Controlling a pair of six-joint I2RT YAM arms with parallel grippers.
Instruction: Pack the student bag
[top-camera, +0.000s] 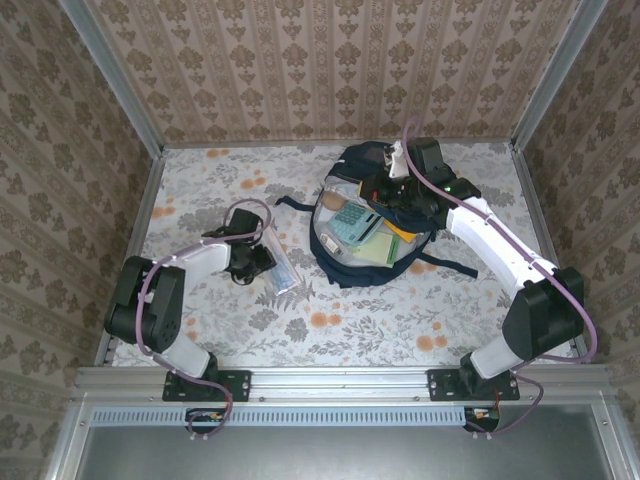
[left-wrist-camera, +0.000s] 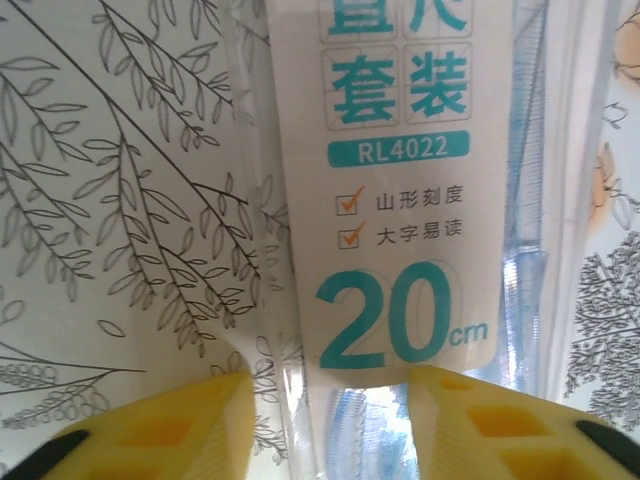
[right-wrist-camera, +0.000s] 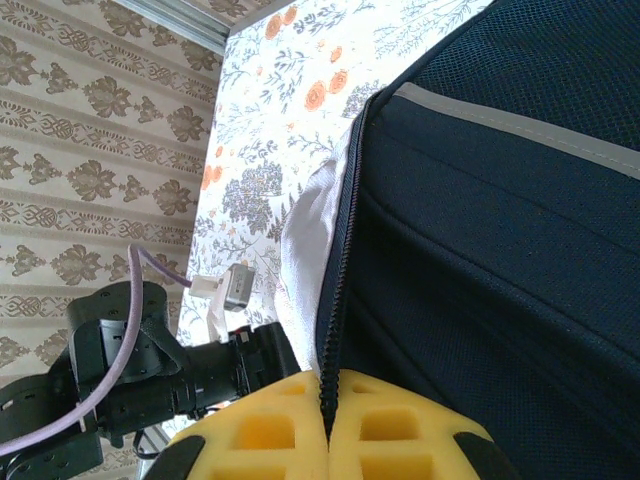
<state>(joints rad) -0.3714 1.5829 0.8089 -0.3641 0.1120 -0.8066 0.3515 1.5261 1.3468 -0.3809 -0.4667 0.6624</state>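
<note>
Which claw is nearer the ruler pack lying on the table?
Left. The left claw hangs right over the ruler pack, its fingers apart. The right claw is off at the backpack, pinching its zipper edge.

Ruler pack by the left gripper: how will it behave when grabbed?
Ruler pack is thin and lies flat on the table, so probably light but awkward to lift off. Its glossy clear sleeve looks slippery. Likely flexes somewhat if pinched at one end.

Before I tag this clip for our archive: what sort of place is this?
Likely a staged robot test booth: wallpapered panels in a metal frame enclose a floral-covered table, two arms bolted at its near edge.
</note>
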